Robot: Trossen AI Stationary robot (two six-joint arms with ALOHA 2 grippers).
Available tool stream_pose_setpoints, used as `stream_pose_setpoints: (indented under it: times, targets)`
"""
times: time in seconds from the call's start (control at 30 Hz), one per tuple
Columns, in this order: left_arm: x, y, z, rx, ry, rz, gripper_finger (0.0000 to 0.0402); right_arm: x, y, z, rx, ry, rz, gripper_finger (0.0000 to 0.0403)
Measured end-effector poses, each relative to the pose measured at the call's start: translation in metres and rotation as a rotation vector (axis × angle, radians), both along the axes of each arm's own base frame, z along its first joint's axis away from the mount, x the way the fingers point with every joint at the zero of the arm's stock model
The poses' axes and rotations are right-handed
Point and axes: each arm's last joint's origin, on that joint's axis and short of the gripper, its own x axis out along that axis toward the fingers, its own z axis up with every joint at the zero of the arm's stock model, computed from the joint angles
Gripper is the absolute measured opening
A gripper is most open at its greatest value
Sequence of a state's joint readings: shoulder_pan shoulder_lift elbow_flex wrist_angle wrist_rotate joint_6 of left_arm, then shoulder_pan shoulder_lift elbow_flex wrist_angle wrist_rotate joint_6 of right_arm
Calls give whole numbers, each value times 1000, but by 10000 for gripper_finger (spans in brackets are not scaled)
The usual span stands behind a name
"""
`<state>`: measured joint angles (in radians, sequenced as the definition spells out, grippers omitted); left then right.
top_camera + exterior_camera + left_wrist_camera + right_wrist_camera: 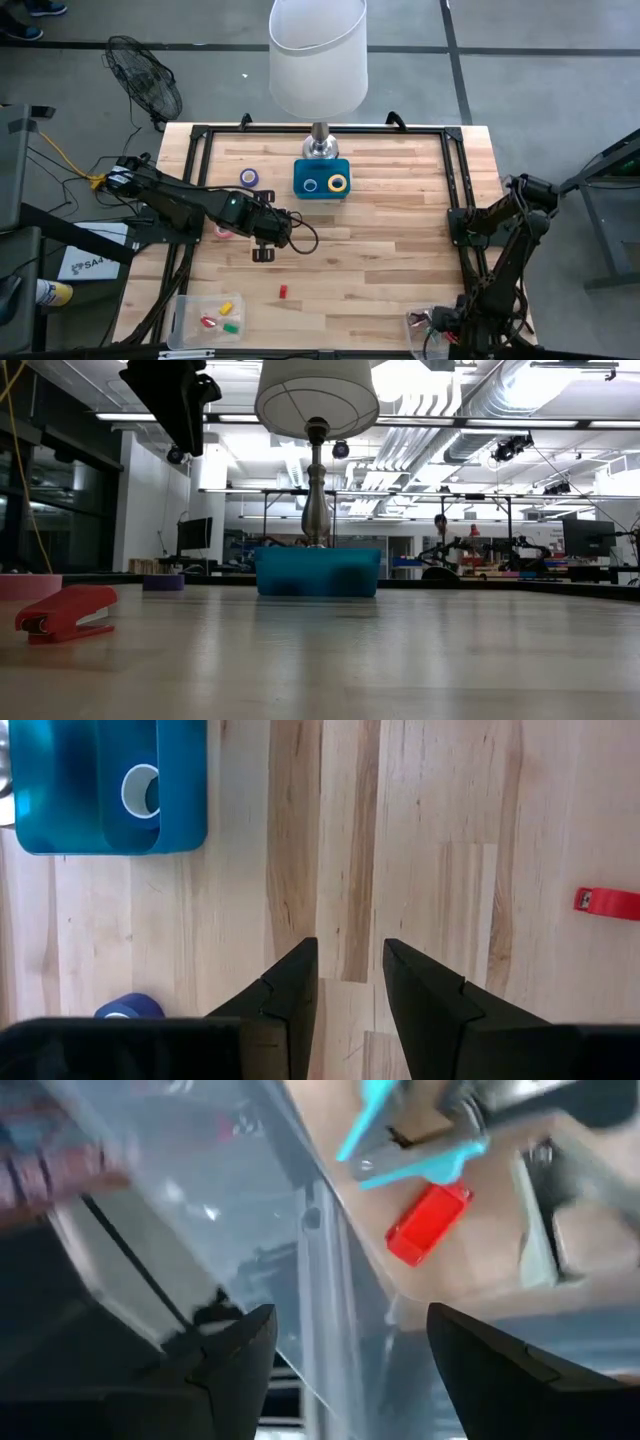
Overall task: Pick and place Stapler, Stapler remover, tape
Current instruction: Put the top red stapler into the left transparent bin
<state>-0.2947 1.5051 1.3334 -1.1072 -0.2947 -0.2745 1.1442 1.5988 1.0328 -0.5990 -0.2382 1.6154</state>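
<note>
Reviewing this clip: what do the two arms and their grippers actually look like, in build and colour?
Both arms are dark, nearly black, jointed segments. The left arm has a cable looping beside its wrist and yellow and orange wiring at its base. The left gripper has two flat, black, wedge-shaped fingers. The right arm is the same dark build; the right gripper shows matching dark fingers. No markings are visible.

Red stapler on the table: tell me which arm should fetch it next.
Left. Its open end effector hangs over the table's middle, near the red stapler. The right end effector sits at the table's right edge, over a clear container.
</note>
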Motion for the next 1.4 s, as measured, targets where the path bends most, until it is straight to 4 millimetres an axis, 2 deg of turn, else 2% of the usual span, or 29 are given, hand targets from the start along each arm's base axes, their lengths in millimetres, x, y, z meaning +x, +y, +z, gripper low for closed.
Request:
stream_pose_setpoints:
  times: [0.27,0.7,1.03,1.4]
  targets:
    - [0,0,0,13,-1,-11,113,5,-3,-9,-71,115,-219,252]
    - [0,0,0,16,0,-14,113,23,-5,-34,-134,230,-259,252]
    - [0,0,0,12,1,-15,113,24,-6,-38,-159,286,-341,250]
    - [0,0,0,10,5,-16,113,25,-2,-50,-165,372,-349,208]
